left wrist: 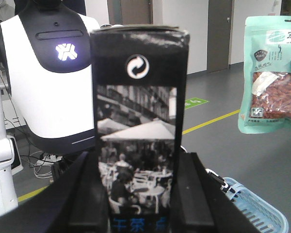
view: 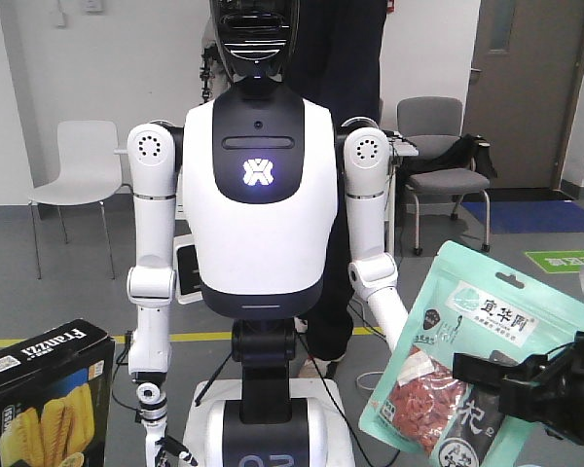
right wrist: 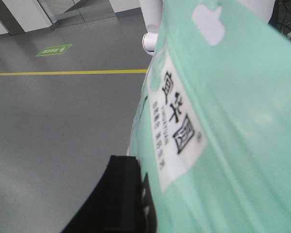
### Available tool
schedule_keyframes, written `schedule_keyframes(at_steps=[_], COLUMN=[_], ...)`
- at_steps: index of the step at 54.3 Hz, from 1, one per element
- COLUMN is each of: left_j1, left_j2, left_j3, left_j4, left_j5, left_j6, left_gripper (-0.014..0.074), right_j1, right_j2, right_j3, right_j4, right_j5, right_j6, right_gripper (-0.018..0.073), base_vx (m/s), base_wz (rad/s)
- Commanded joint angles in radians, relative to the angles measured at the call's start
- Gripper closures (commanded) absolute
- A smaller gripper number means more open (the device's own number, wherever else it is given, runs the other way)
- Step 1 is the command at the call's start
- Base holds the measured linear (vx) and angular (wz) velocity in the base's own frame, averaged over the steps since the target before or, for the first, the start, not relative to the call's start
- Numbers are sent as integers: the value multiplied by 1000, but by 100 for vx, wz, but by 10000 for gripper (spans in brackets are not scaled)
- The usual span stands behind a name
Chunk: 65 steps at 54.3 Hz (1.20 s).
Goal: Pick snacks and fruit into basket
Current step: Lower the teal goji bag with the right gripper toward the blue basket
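Both snacks are held up in the air. The black Franzzi box (left wrist: 138, 121) stands upright between the fingers of my left gripper (left wrist: 140, 194), which is shut on its lower sides. Its wafer-roll face (view: 44, 399) shows at the bottom left of the front view. The teal goji pouch (view: 467, 360) hangs tilted at the right, and my right gripper (view: 530, 389) is shut on its right edge. In the right wrist view the pouch (right wrist: 233, 121) fills the right side of the frame, with one black finger (right wrist: 126, 194) pressed against it. A corner of the light blue basket (left wrist: 254, 208) lies low, right of the box. No fruit is in view.
A white humanoid robot (view: 258, 195) stands straight ahead, close by, with a person in dark clothes behind it. A white chair (view: 78, 175) and a grey chair (view: 443, 156) stand by the back wall. The grey floor has a yellow line (right wrist: 63, 73).
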Motion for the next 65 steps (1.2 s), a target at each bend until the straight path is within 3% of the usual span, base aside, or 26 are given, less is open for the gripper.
schedule_keyframes(at_steps=[1,11,43,65], left_j1=[-7,-7,-7,-7], left_j2=[0,0,0,0], left_j3=[-29,-29,-29,-29], left_j4=[-42,-42,-42,-42], left_j5=[-44,-44,-44,-26], left_j6=[-3,-3,-3,-3], left_gripper=[594,594,594,594], right_j1=[-1,35,339,459], right_j2=[4,39,81,81], right_j3=[-29,-29,-29,-29], right_j4=[61,65,1,-23], right_j5=[2,32,379,433], right_j6=[-5,-3,-35,-35], right_gripper=[570,570,570,570], base_vx=[0,0,0,0], base_wz=[0,0,0,0])
